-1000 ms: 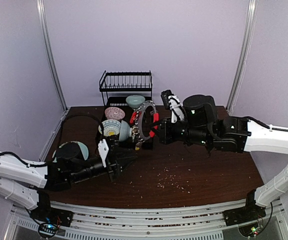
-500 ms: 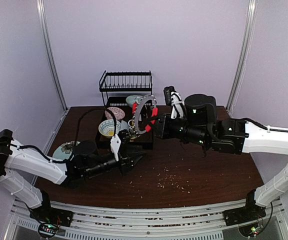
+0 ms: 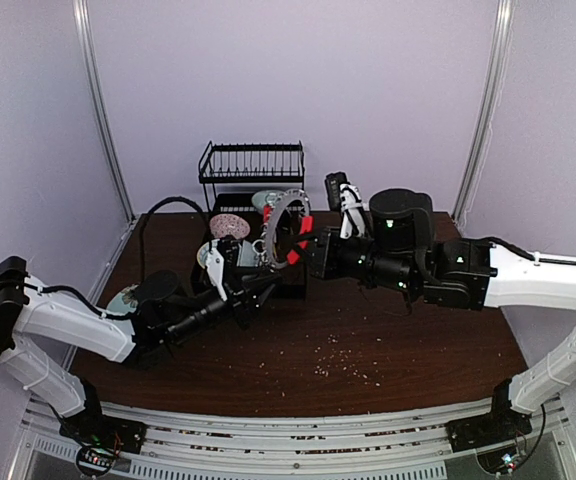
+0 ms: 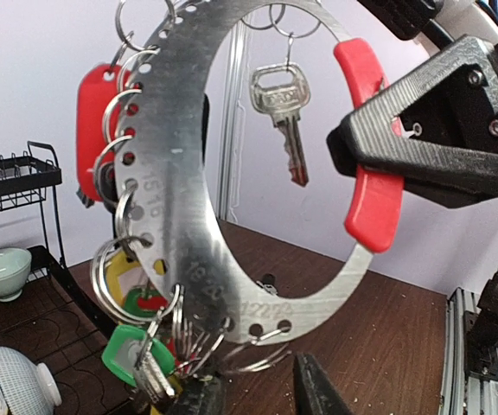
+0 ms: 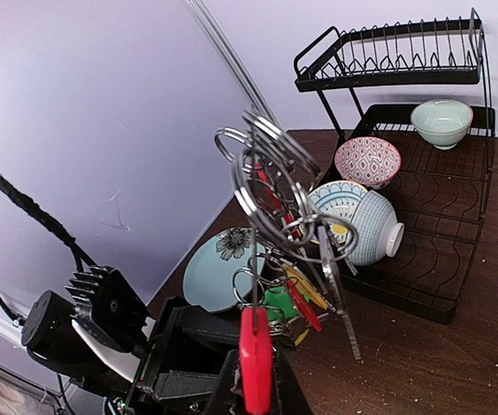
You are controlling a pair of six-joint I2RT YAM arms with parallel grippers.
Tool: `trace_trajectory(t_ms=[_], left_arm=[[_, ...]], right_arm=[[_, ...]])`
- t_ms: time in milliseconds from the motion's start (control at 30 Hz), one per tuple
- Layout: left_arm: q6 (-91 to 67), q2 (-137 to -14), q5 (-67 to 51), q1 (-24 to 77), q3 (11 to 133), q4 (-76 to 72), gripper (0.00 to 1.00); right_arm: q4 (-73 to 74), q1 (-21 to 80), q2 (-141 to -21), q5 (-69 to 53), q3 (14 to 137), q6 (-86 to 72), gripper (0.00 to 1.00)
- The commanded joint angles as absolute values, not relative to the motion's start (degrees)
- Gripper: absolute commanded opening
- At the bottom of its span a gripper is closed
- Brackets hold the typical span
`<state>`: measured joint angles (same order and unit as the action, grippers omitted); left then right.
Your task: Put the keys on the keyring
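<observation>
Pinching the keyring (image 4: 167,156) aloft, right tool (image 3: 306,243) faces spread left tool (image 4: 259,393), bowls (image 5: 366,225) and dish rack (image 5: 379,79) behind.

The right gripper (image 3: 309,248) holds the keyring (image 3: 284,228) upright above the far side of the desk (image 3: 418,335), its fingers closed on the ring's red-clad right edge. A bunch of keys (image 3: 268,252) hangs at the ring's lower left. The left gripper (image 3: 265,286) reaches up from the left and points at the bottom of the ring, close beneath it. Behind them stands a black dish rack (image 3: 252,163) with bowls (image 3: 230,226) on its tray. Pale crumbs (image 3: 340,356) lie scattered on the near desk.
</observation>
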<state>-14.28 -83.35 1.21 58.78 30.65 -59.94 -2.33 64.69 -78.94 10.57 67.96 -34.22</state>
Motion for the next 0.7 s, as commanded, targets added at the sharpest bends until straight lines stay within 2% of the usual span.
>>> trace_trajectory(t_ms=[0,500,600,667], left_arm=[[-13.6,-82.79,0.79,58.45,31.83,-62.36,0.29],[-10.34,-80.44,-1.84,58.54,30.89,-61.66,0.25],[-9.88,-79.67,-2.06,58.55,30.77,-61.79,0.21],[-9.7,-79.49,-2.21,58.54,30.84,-61.7,0.15]], right_arm=[[-5.86,65.17,-78.9,9.98,67.74,-33.07,0.0],[-6.3,65.26,-79.21,9.2,67.83,-32.17,0.0],[-6.28,65.21,-79.36,9.23,67.86,-32.08,0.0],[-6.33,65.22,-79.36,9.1,67.89,-32.02,0.0]])
